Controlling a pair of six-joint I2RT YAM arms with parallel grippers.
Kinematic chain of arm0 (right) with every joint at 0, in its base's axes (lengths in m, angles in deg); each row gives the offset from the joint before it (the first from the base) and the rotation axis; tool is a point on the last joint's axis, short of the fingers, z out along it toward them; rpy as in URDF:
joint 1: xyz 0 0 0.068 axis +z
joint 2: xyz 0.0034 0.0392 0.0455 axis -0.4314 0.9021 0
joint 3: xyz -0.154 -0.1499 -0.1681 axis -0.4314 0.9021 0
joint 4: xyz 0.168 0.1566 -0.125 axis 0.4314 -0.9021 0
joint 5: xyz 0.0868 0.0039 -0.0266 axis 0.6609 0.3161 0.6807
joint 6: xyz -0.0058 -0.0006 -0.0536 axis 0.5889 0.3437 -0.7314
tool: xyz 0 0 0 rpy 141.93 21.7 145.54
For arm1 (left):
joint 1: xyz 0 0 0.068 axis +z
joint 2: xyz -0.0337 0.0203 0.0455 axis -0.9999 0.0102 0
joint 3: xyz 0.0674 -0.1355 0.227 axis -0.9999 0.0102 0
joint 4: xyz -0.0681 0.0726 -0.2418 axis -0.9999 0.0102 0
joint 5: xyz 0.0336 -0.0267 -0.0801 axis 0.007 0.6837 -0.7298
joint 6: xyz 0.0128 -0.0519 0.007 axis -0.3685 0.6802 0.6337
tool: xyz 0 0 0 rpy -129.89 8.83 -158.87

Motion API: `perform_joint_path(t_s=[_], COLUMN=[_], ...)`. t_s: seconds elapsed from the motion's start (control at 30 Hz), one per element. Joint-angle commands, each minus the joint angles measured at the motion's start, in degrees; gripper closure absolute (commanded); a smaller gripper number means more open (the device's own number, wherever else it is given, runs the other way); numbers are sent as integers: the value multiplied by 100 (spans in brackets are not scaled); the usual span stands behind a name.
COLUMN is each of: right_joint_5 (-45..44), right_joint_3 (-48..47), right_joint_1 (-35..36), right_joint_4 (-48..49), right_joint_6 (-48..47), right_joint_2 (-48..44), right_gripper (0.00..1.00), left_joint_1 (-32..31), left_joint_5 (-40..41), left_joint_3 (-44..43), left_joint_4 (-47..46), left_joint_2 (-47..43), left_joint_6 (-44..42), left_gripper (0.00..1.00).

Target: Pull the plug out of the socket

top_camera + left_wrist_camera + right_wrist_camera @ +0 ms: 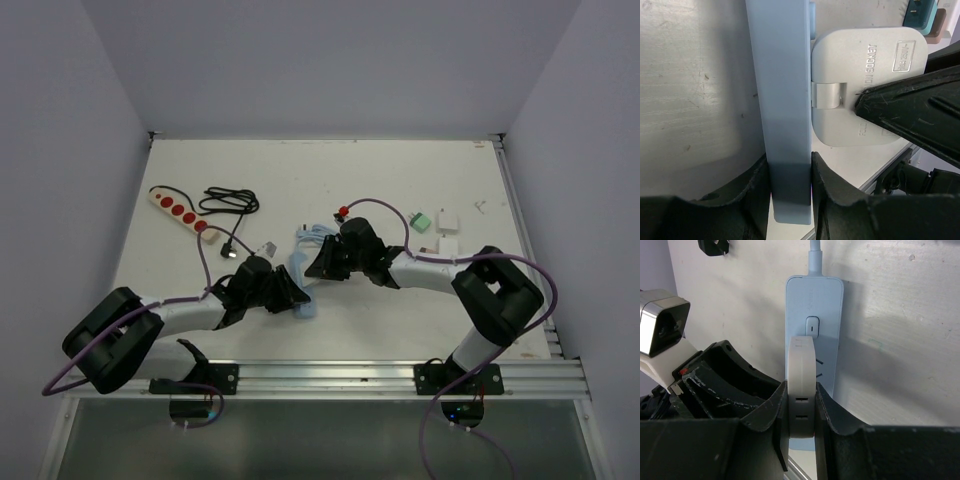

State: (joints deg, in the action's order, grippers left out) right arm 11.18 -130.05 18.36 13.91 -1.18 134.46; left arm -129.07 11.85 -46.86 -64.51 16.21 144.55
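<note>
Plug (802,360) sitting in power strip (814,305) on table (300,180); right gripper (801,390) jaws pinching plug for the pull, left gripper (788,165) jaws pinching strip, likely bracing it so only plug comes away

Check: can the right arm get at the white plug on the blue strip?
Probably yes: the right arm has its jaws shut on the plug, while the left arm clamps the strip.

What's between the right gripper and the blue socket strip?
The white plug: the right wrist view shows it clamped between the right gripper's fingers, standing on the blue socket strip.
</note>
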Motion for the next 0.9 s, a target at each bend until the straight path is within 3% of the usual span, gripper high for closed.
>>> perform_joint_path(t_s=[0.0,0.6,0.87], right_joint_5=[-103,283,187], right_joint_3=[-120,292,459], right_joint_1=[37,-630,-1024], right_joint_4=[38,-77,-428], right_joint_6=[-6,-33,-208], right_joint_2=[-280,-957,-1676], right_gripper=[100,100,100], left_joint_1=[-51,11,28], left_joint_5=[185,378,475], left_joint_3=[77,507,481], left_joint_4=[569,779,956], left_joint_2=[184,483,500], left_joint_6=[-43,528,616], left_gripper=[100,100,100])
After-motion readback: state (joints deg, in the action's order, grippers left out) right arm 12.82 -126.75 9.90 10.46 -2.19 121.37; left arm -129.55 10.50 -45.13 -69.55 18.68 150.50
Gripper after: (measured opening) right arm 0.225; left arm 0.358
